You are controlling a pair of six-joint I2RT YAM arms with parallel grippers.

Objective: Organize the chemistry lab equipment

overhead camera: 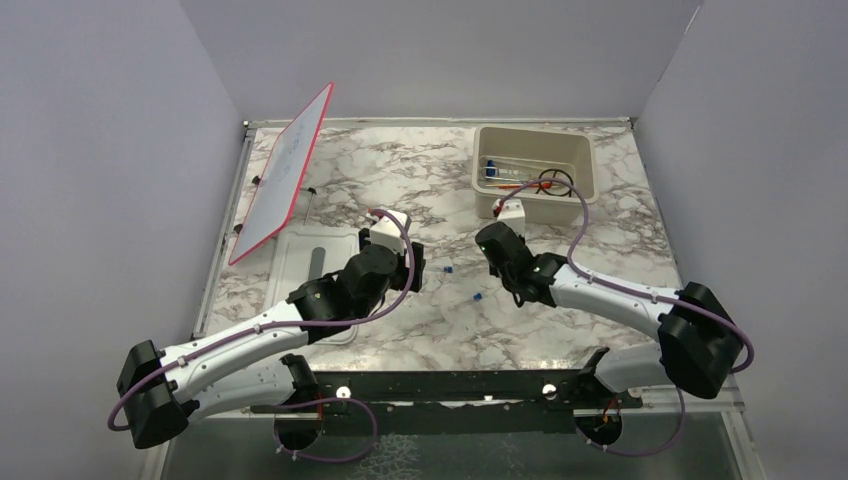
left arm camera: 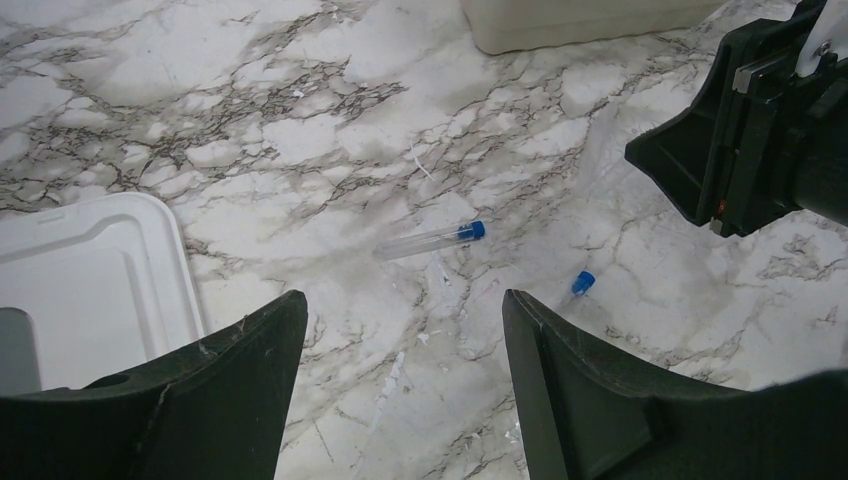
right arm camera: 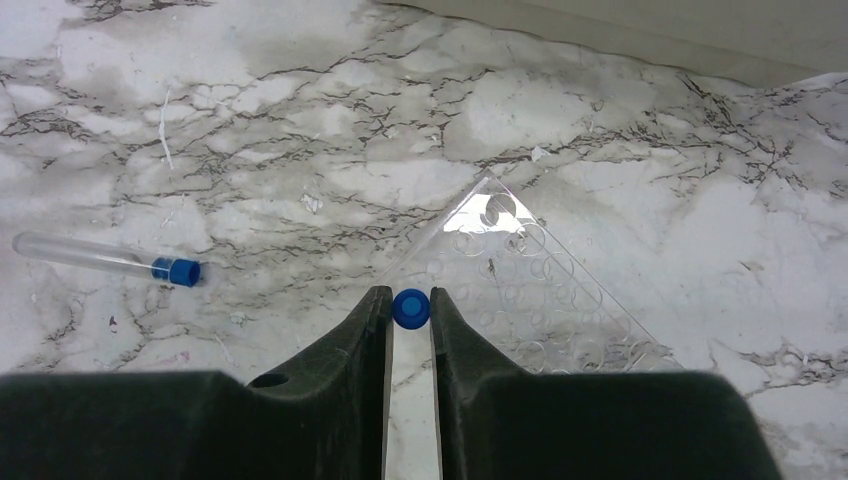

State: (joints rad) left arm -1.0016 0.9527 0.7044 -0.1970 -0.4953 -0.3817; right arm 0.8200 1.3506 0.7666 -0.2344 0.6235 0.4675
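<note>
One thin clear tube (left arm camera: 425,241) with a blue cap lies on its side on the marbled tabletop (left arm camera: 300,130), its cap pointing right in the left wrist view. A second blue-capped tube (left arm camera: 583,282) rests near it without touching; only its cap shows clearly, so its pose cannot be told. Inside the beige tub (overhead camera: 530,129) at the far side lie more blue-capped tubes (overhead camera: 493,168), an orange-red stick (overhead camera: 512,186) and a black wire ring (overhead camera: 557,182), close together.
</note>
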